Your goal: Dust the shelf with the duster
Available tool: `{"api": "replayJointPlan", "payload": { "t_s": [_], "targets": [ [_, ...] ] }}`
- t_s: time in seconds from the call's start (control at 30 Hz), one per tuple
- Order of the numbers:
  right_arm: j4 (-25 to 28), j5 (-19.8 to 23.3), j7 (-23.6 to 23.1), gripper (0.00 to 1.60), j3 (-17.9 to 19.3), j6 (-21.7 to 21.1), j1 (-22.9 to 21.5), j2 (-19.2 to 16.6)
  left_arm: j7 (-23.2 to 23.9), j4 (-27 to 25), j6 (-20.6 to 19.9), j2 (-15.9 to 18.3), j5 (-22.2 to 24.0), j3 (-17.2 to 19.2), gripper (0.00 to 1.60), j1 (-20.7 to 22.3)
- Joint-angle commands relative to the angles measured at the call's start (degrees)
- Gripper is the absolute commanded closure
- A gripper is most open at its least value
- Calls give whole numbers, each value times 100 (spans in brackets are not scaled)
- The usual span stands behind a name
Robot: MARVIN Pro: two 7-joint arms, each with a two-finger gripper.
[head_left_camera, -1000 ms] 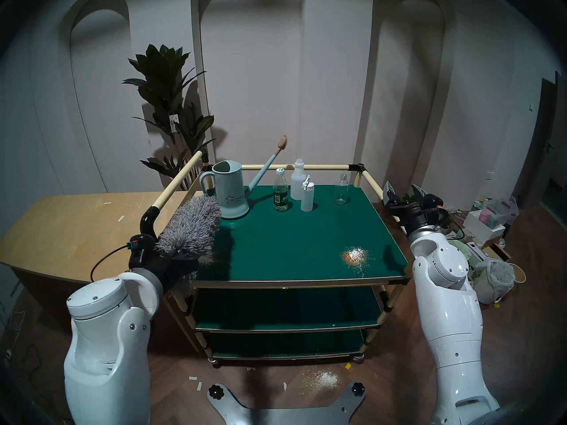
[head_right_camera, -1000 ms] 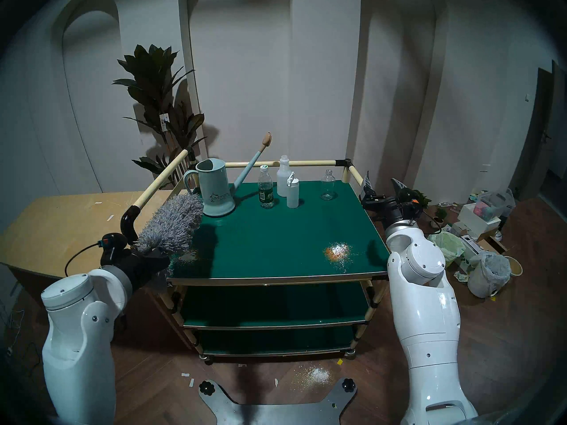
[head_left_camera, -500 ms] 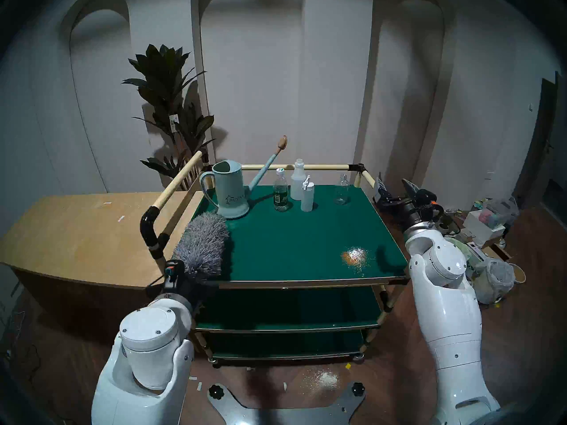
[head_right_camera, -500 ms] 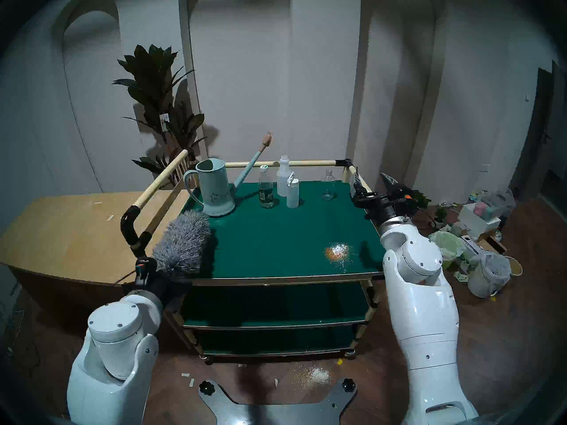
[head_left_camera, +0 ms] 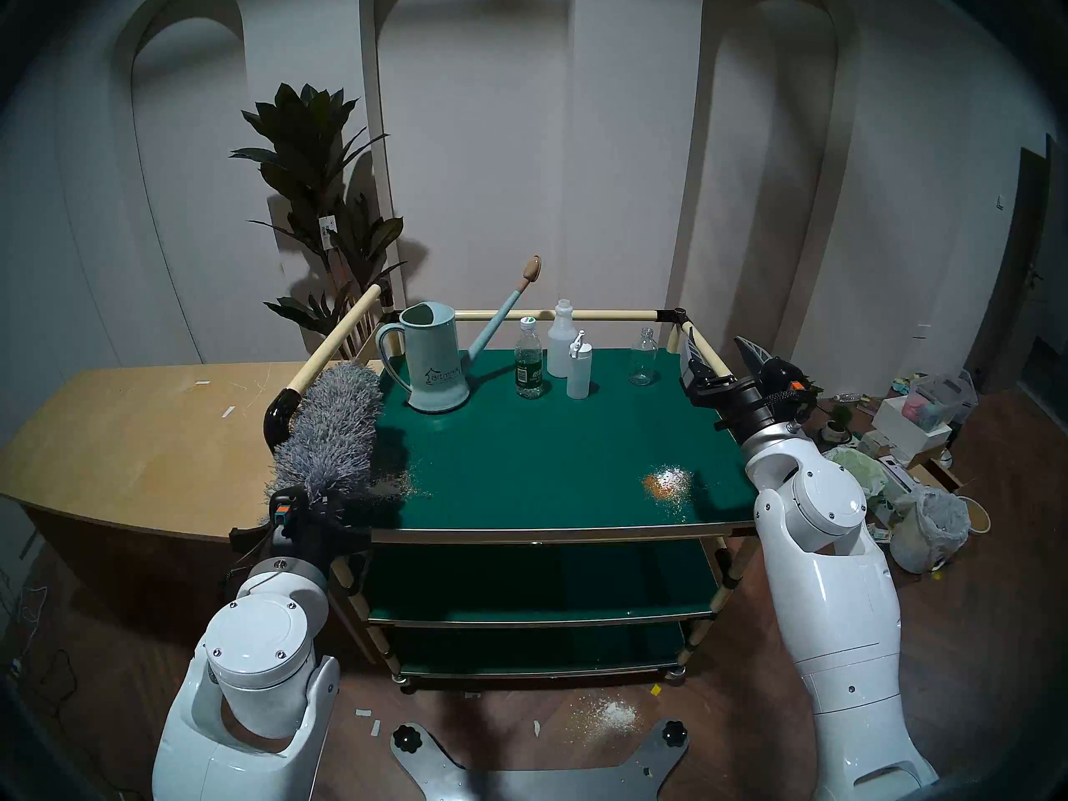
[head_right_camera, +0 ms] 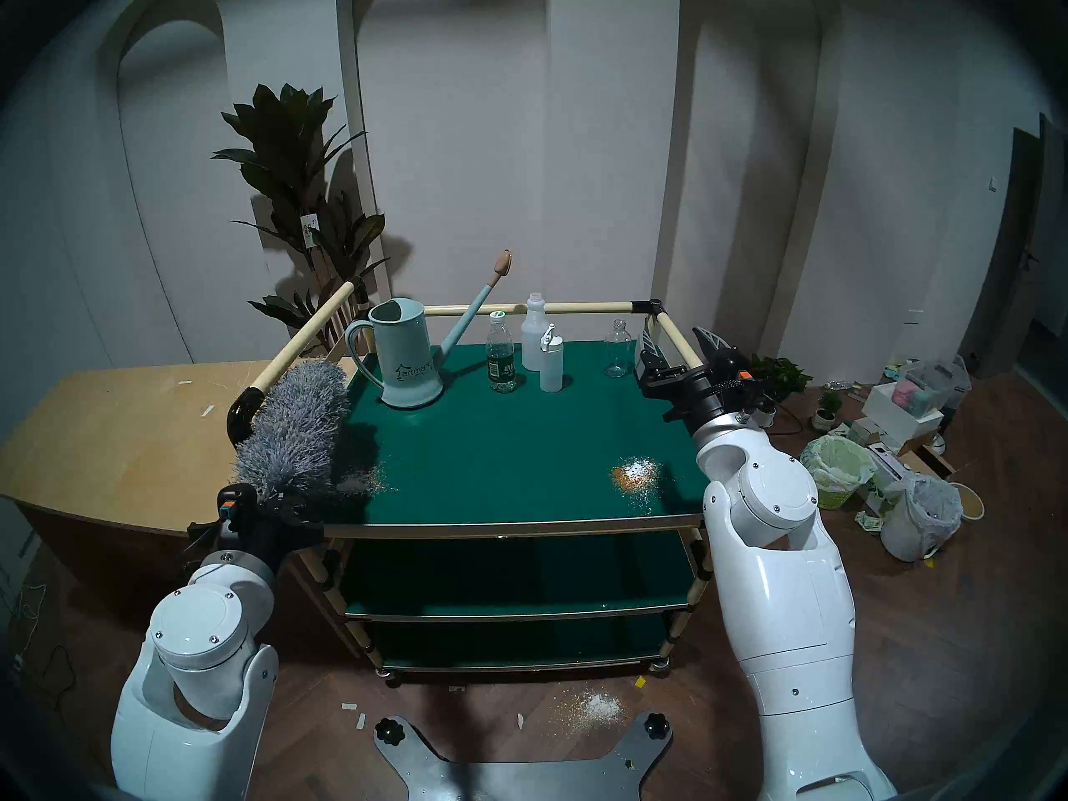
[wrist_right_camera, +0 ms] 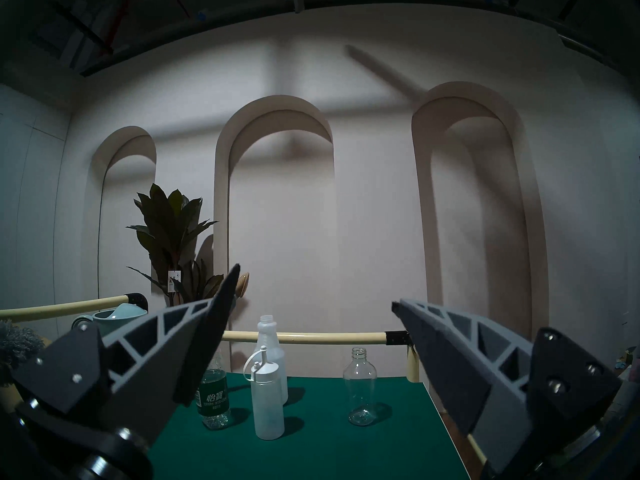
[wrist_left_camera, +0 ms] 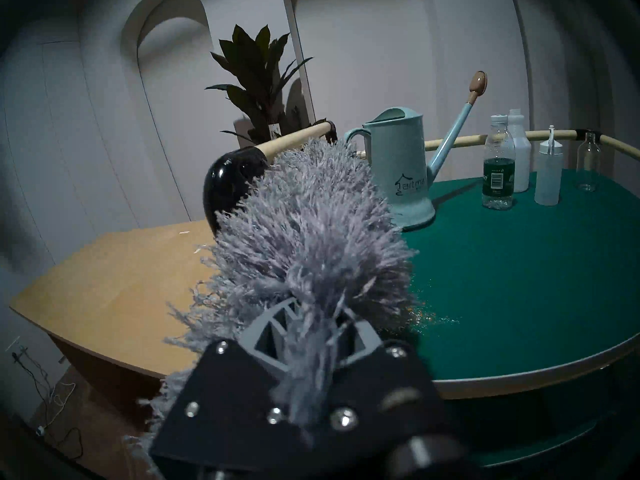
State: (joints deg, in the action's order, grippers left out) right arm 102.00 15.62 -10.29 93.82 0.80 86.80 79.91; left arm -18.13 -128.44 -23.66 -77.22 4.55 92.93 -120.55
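Observation:
The shelf [head_left_camera: 555,453] is the top dark green board of the cart, railed by cream tubes; it also shows in the other views [head_right_camera: 520,453] [wrist_left_camera: 519,278] [wrist_right_camera: 311,444]. My left gripper [head_left_camera: 323,511] [head_right_camera: 277,505] [wrist_left_camera: 311,327] is shut on the grey fluffy duster [head_left_camera: 338,430] [head_right_camera: 295,430] [wrist_left_camera: 311,226], whose head points away along the shelf's left edge by the rail; its handle is hidden. A powder pile [head_left_camera: 667,481] [head_right_camera: 636,471] lies front right and scattered grains [head_left_camera: 413,482] [wrist_left_camera: 426,316] beside the duster. My right gripper [head_left_camera: 722,355] [head_right_camera: 676,346] [wrist_right_camera: 311,295] is open and empty over the right rail.
At the back of the shelf stand a teal watering can [head_left_camera: 433,366], a green-label bottle [head_left_camera: 529,366], two white bottles [head_left_camera: 578,366] and a clear bottle [head_left_camera: 642,357]. A tan table [head_left_camera: 144,435] is left of the cart. Spilled powder [head_left_camera: 612,716] and clutter [head_left_camera: 919,424] lie on the floor.
The left gripper swung the duster right and nearer over the shelf's front left, then back left to the rail, uncovering scattered grains. The right gripper moved left, over the right rail.

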Motion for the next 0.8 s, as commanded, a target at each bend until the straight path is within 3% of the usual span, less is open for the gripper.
{"api": "replayJointPlan", "payload": {
  "t_s": [0.0, 0.4, 0.77],
  "targets": [
    [308, -143, 137, 0, -141, -16, -8, 95, 218, 321, 670, 112, 33, 178, 160, -119],
    [448, -438, 482, 0, -379, -119, 24, 192, 627, 1410, 1743, 208, 143, 438, 160, 334],
    [423, -600, 768, 0, -427, -212, -17, 231, 1181, 2185, 2692, 346, 385, 455, 160, 758]
  ]
}}
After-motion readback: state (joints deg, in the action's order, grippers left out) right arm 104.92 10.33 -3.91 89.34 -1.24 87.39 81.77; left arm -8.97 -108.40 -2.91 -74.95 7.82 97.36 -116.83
